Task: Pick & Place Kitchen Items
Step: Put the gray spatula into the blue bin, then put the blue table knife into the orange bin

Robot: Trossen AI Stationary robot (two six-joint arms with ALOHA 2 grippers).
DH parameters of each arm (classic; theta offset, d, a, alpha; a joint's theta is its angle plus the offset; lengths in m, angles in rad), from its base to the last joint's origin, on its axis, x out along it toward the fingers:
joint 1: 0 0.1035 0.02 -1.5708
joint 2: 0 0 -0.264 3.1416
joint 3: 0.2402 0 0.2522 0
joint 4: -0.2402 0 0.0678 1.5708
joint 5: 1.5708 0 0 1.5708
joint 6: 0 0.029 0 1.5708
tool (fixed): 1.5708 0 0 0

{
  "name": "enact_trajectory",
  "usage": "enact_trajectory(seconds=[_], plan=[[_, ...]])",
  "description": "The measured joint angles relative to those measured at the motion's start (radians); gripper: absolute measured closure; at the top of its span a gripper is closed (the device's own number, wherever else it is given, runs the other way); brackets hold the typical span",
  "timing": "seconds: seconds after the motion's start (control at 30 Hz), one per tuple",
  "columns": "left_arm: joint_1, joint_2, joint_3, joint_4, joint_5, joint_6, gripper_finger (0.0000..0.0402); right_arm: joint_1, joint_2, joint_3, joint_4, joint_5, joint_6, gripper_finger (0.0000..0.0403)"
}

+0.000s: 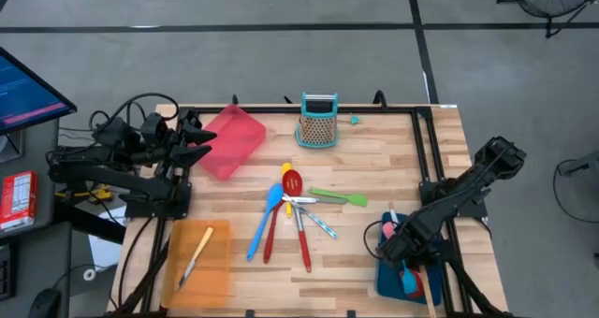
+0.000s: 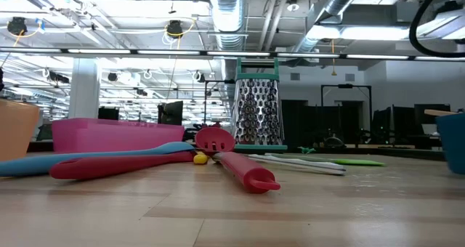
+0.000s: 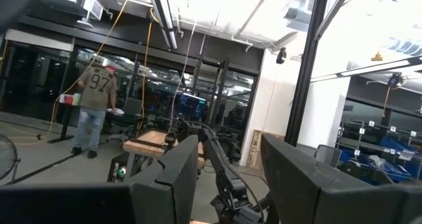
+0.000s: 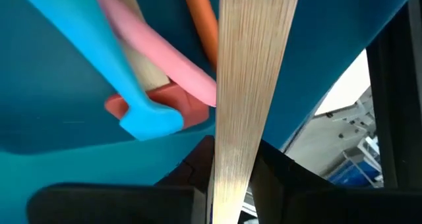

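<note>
The left gripper [image 1: 201,140] waits parted and empty beside the red tray [image 1: 231,141]. An orange tray [image 1: 198,252] holds one wooden utensil [image 1: 197,254]. Loose spoons and spatulas [image 1: 285,210] lie mid-table. The right gripper [image 1: 391,246], over the blue tray [image 1: 386,282], pinches a wooden handle [image 4: 244,92], probably to drop it among utensils there.

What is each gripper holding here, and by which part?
The right gripper, over the blue tray, pinches a wooden handle; which end cannot be told. The left gripper, parked by the pink tray, holds nothing.
</note>
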Motion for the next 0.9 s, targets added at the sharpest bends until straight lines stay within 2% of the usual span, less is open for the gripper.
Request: enact_trajectory(seconds=[0.17,0.43,0.6,0.73,0.9], plan=[[0.0,0.0,0.0,0.0,-0.002,0.0,0.0253,0.007,0.0,0.0,0.001,0.003,0.0,0.0337],[0.0,0.0,0.0,0.0,-0.005,0.0,0.0253,0.029,0.0,0.0,-0.003,0.011,0.014,0.0302],[0.0,0.0,0.0,0.0,-0.005,0.0,0.0253,0.028,0.0,0.0,-0.002,0.059,0.016,0.0283],[0.0,0.0,0.0,0.0,-0.005,-0.008,0.0253,0.013,0.0,0.0,0.01,0.084,-0.001,0.0252],[0.0,-0.002,0.0,-0.018,-0.003,-0.031,0.0253,-0.024,-0.015,0.028,0.016,0.09,-0.117,0.0193]])
